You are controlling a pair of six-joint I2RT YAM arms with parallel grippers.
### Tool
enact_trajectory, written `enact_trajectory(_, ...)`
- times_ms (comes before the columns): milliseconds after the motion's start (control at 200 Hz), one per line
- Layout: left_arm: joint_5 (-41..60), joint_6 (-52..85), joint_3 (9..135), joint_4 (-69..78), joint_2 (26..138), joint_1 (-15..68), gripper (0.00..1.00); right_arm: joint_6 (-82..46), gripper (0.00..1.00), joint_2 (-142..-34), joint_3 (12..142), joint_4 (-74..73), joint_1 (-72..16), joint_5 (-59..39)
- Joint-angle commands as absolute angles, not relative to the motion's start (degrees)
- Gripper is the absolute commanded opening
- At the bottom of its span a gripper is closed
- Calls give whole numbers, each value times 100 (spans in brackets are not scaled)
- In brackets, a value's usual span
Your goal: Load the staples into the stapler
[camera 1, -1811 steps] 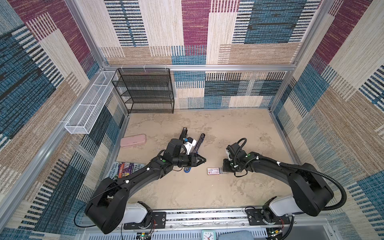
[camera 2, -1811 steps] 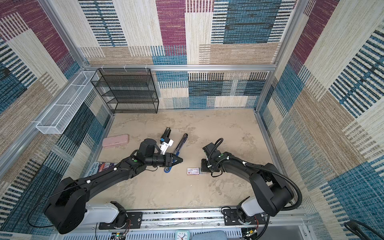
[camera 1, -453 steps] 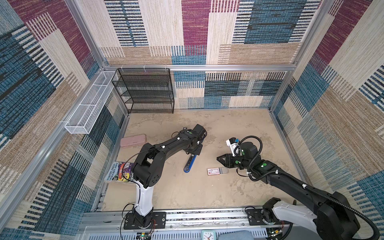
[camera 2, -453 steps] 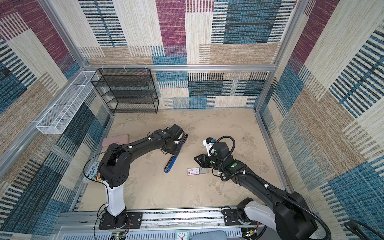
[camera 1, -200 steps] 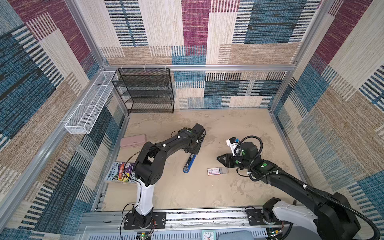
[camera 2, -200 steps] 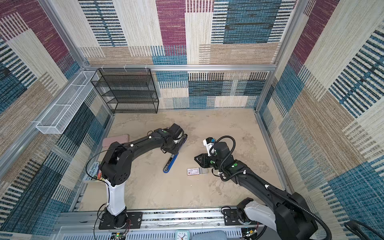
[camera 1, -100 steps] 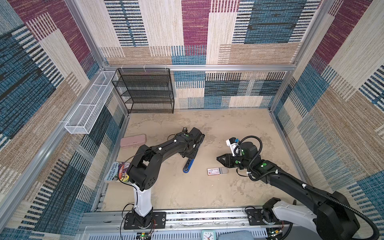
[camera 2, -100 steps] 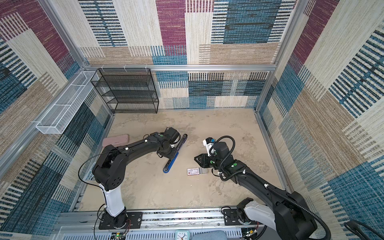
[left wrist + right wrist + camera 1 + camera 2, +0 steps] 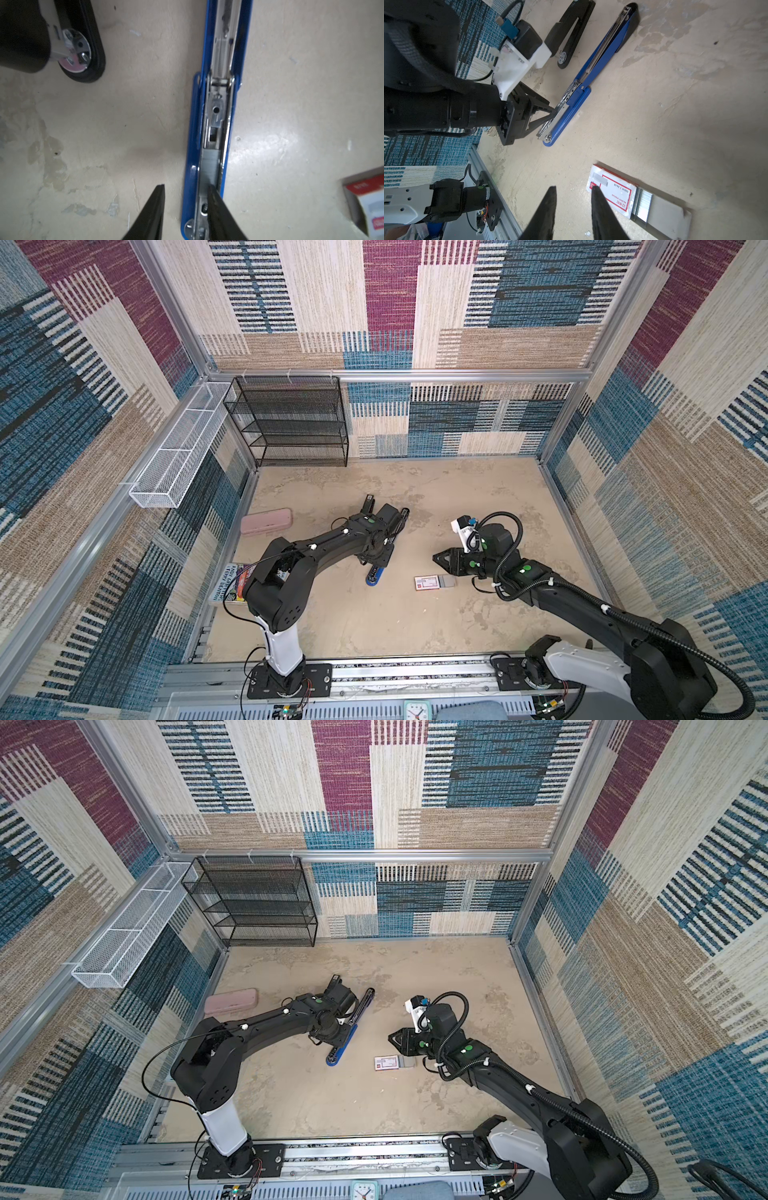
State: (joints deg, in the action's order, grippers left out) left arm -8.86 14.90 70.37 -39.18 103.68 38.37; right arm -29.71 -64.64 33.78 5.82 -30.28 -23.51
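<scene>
The blue stapler (image 9: 374, 576) (image 9: 345, 1042) lies opened flat on the table, its metal channel (image 9: 216, 116) facing up. A grey strip of staples (image 9: 209, 164) lies in that channel. My left gripper (image 9: 185, 185) (image 9: 553, 113) is open. One fingertip rests over the strip and the other stands over the table beside the blue wall. The white staple box (image 9: 427, 583) (image 9: 610, 194) with its red label lies against a grey tray (image 9: 668, 216) holding more staples (image 9: 641, 205). My right gripper (image 9: 573, 188) (image 9: 436, 559) hangs open well above the table, holding nothing.
A black stapler-like piece (image 9: 368, 502) (image 9: 569, 29) lies just left of the blue stapler's far end. A pink oblong case (image 9: 267, 521) and a book (image 9: 228, 585) lie at the left. A black wire shelf (image 9: 291, 423) and a white wire basket (image 9: 174, 448) stand at the back left.
My left gripper has come down over the stapler. The right arm has risen and its gripper has opened; the box and tray have not moved.
</scene>
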Motion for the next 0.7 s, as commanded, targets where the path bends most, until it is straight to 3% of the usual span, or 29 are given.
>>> enact_trajectory(0,-843,1678,6855,-4146,10267,3849,38,-2909,32,-6493,3401,360,-3032,-2382)
enact_trajectory(691,-765,2048,5964,-4366,9012,3852,38,-2953,34,-6650,3414,220,-3032,-2307)
